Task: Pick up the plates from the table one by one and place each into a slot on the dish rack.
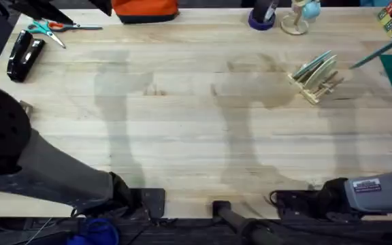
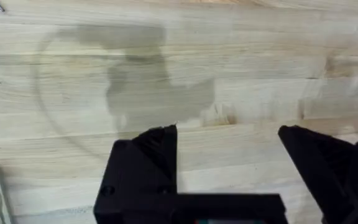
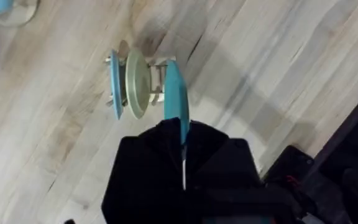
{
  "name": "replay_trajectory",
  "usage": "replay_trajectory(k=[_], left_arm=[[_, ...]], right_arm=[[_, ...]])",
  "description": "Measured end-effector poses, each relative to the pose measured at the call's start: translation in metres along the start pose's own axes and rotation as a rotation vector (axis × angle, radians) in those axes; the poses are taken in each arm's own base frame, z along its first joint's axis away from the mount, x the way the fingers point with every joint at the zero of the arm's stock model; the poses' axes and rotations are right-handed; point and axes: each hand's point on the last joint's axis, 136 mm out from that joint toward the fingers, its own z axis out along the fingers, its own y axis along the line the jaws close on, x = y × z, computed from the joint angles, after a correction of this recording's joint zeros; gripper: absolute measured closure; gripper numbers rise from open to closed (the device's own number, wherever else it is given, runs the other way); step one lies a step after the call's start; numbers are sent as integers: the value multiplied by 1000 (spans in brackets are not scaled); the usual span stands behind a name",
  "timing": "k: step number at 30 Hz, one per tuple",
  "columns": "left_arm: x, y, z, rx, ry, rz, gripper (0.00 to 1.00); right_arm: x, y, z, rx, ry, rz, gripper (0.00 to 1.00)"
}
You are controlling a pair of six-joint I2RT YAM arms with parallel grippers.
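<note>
Table [image 1: 182, 136] mostly bare; dish rack [image 1: 315, 85] near far-right edge; right fingers [image 3: 182, 146] clenched on turquoise plate [image 3: 173, 93]; left fingers [image 2: 229, 162] released

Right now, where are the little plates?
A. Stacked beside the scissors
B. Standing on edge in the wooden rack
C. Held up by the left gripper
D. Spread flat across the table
B: the plates stand upright between the pegs of the dish rack.

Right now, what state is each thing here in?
left gripper: jaws open, empty.
dish rack: upright on the table, holding plates.
blue plate: standing on edge in the rack.
pale green plate: standing on edge in the rack.
turquoise plate: on edge; slotted or held, cannot tell.
</note>
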Motion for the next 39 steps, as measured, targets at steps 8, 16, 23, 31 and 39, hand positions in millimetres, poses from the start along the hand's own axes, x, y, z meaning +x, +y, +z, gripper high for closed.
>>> replay_trajectory(k=[8,16,23,31,39], left_arm=[[0,0,0,0,0,0,6],[0,0,0,0,0,0,7],[0,0,0,0,0,0,8],[0,0,0,0,0,0,6],[0,0,0,0,0,0,6]], right_arm=[[-3,4,17,49,29,-12,971],[-2,11,36,95,65,-31,971],[-1,14,48,125,87,-36,970],[2,20,65,166,119,-55,970],[-1,29,73,160,114,-52,970]])
